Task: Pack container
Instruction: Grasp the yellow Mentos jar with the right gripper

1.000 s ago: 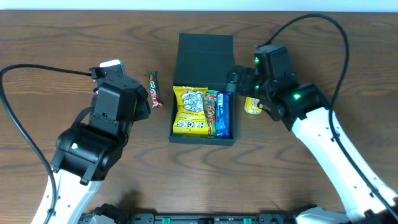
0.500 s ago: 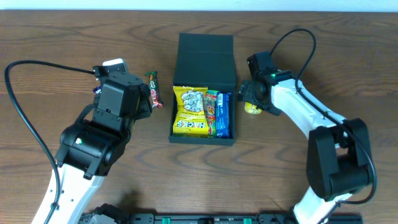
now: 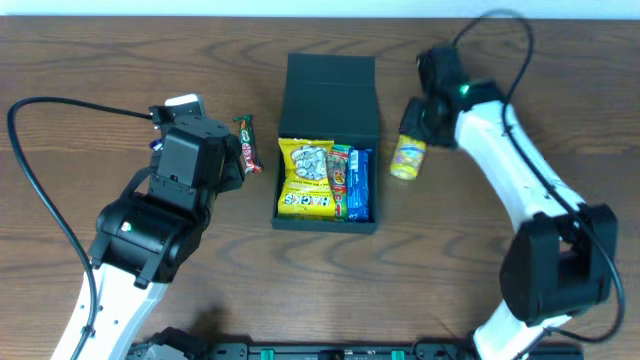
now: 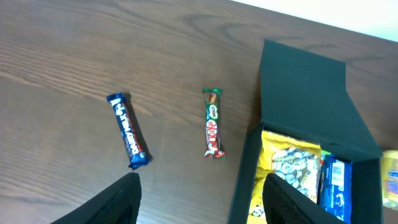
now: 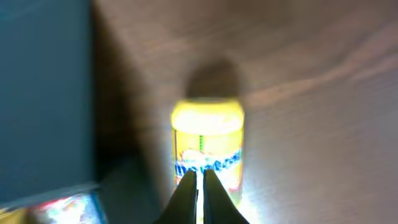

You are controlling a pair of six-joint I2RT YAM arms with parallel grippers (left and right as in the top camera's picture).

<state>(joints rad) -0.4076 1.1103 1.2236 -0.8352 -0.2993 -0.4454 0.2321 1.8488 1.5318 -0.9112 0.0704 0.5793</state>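
Note:
The container (image 3: 330,100), a dark teal box with its flap lid folded back, stands mid-table and holds a yellow packet (image 3: 305,178), a green-red bar (image 3: 342,180) and a blue packet (image 3: 359,185). To its right a small yellow canister lies on the wood. My right gripper (image 3: 421,122) hovers just behind that canister; in the right wrist view its tips (image 5: 200,175) are shut with nothing between them, over the canister (image 5: 207,134). My left gripper (image 4: 202,194) is open and empty, left of the container (image 4: 298,106).
A green-red candy bar (image 4: 212,122) and a blue candy bar (image 4: 129,130) lie on the table left of the box. From overhead the green-red bar (image 3: 247,143) lies beside my left arm. A cable loops over each arm.
My right gripper has gone from open to shut and drawn back toward the far side, uncovering the yellow canister. The left arm has hardly moved.

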